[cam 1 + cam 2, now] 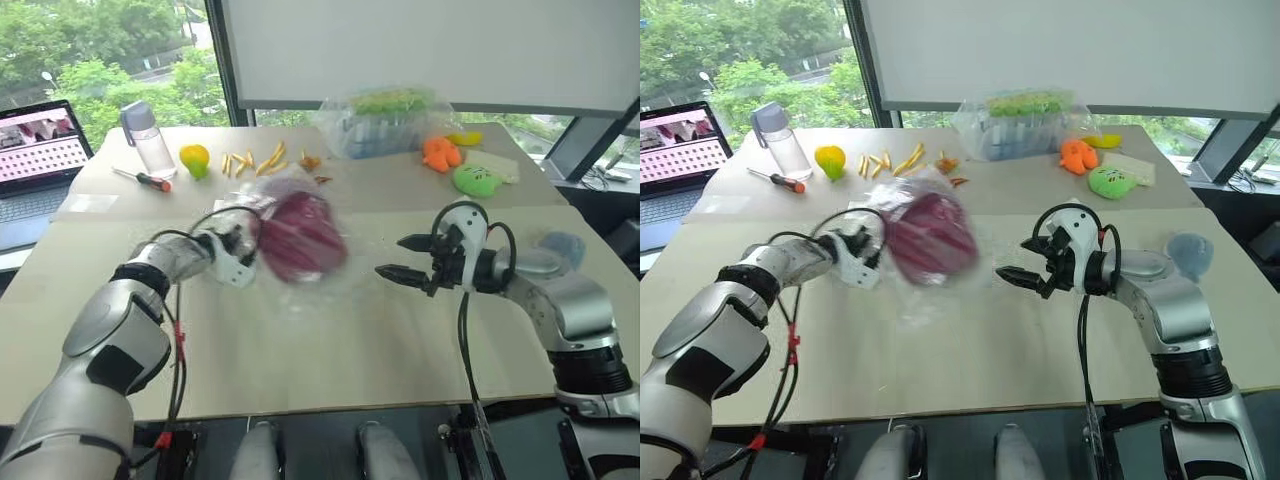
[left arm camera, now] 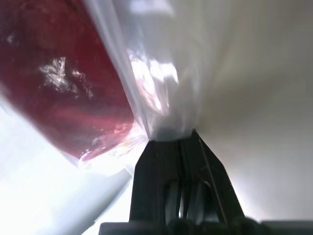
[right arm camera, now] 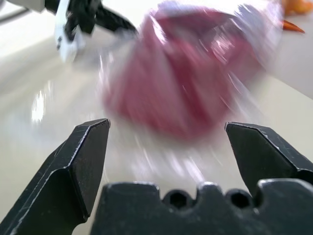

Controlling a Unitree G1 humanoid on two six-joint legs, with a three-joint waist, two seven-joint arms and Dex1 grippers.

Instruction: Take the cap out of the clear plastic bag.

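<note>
cap (image 1: 300,238) inside clear plastic bag (image 1: 923,290), left pincer (image 1: 250,240) clamped on bag, right pincer (image 1: 402,257) spread wide, empty

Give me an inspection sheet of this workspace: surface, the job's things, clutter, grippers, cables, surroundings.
Surface: beige table.
Job's things: dark red fabric cap inside the crinkly clear plastic bag, down at table level.
Clutter: water bottle, screwdriver, yellow-green toy, orange toy, green toy, bulgy clear bag.
Grippers: left gripper shut on the bag; right gripper open, facing the cap.
Cables: black cables along both arms.
Surroundings: laptop, windows, trees.
</note>
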